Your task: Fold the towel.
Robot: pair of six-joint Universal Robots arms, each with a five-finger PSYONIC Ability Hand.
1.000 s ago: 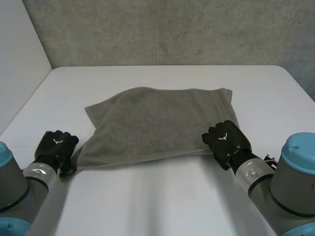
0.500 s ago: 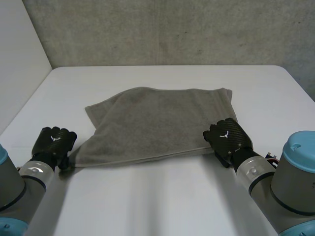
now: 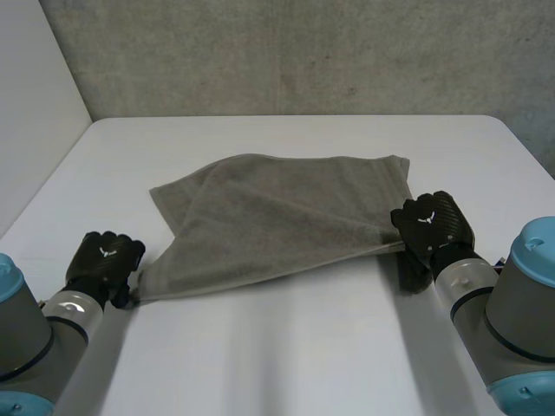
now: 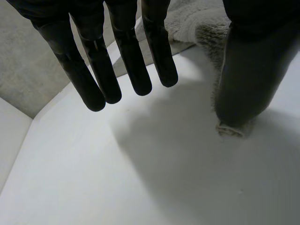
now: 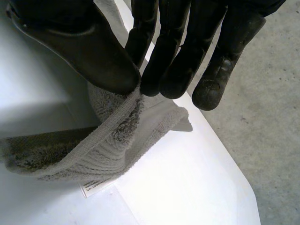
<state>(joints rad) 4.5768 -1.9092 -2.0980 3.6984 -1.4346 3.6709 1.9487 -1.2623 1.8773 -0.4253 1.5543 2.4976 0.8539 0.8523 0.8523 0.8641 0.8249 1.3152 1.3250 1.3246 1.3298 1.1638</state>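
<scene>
1. The towel [image 3: 277, 217] is grey terry cloth, roughly rectangular. It lies in the middle of the white surface [image 3: 286, 355]; a second layer seems to show at its far left corner.
2. The right hand [image 3: 431, 224] is clamped on the near right corner. The hemmed edge is pinched between thumb and fingertips, and the corner is held well off the surface. A small white label [image 5: 96, 186] hangs below the hem.
3. The left hand [image 3: 104, 260] is at the near left corner. Its fingers [image 4: 126, 65] are straight and spread away from the thumb [image 4: 248, 70], and nothing is clasped. The thumb tip rests on the corner, which is bunched against the surface.
4. Handling, as judged: light, soft and limp, so sagging between grip points is expected. The looped pile should resist slipping. Hold is best taken at the corners, on the firmer woven hem.
5. A matching pinch at the left corner is judged necessary before the near edge can be carried over to the far edge.
</scene>
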